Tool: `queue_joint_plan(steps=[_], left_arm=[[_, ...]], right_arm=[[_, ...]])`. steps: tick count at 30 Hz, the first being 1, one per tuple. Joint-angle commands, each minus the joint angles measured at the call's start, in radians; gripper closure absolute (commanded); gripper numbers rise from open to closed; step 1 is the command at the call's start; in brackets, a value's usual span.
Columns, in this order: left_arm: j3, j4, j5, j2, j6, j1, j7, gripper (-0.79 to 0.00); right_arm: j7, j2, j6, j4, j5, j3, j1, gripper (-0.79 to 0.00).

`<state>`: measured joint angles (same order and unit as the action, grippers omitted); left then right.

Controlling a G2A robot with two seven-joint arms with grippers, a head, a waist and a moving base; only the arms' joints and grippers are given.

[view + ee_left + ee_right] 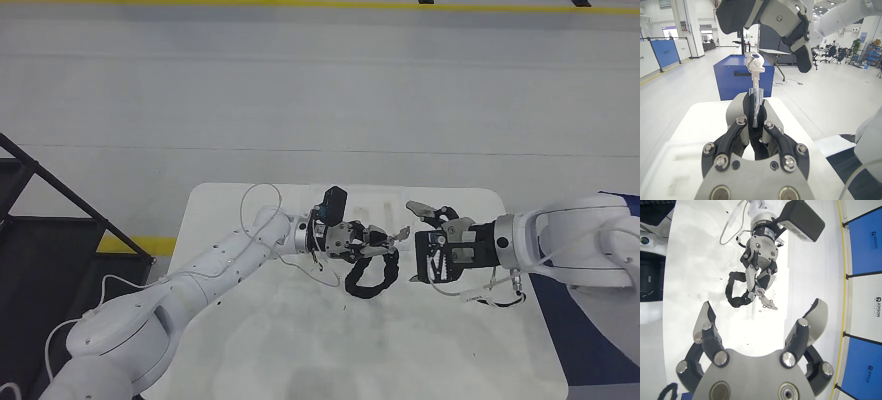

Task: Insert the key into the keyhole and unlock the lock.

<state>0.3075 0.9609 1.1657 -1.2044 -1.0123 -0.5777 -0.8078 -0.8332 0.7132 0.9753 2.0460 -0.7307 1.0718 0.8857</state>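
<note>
Gripping the lock barrel [757, 94]: left pincer [755, 104] is nearly shut, black pads pressed on both sides of the chrome barrel, holding it above the surface [702, 113]. Key [755, 75] has its blade in the barrel's end, bow sticking out away from the pincer, with a key ring [749, 62] bunched at the bow. Black sleeved cable [730, 289] loops from the barrel out beside the left pincer; can't tell whether it touches the surface. Right pincer [762, 306] is wide open and faces the key head-on, near it but apart. Surface is white with rounded corners. A white foam tray [668, 170] with recesses lies on it under the left wrist. Room: pale grey floor [300, 90] with a yellow line at the far edge, blue cabinet [730, 75] just past the surface, blue barrier panels [664, 53] along one side, office chairs [829, 54] farther back.
</note>
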Motion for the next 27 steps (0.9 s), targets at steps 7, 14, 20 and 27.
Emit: queue_joint_plan(steps=[7,14,20,27], left_arm=[[-0.022,0.024,0.008,0.011,0.000,0.005,0.000,0.000],[-0.035,0.036,-0.006,0.019,0.000,0.011,0.000,0.000],[-0.037,0.047,-0.012,0.025,0.000,0.015,0.000,0.000],[-0.008,0.070,0.023,0.033,0.000,0.009,0.000,0.000]], right_arm=[[0.073,0.006,0.007,-0.005,-0.079,-0.018,0.006,-0.157],[0.101,0.007,0.007,-0.005,-0.109,-0.024,0.008,0.000],[0.137,0.007,-0.033,-0.030,-0.054,-0.018,0.023,0.000],[0.035,-0.003,-0.184,-0.096,0.295,-0.014,0.042,0.000]])
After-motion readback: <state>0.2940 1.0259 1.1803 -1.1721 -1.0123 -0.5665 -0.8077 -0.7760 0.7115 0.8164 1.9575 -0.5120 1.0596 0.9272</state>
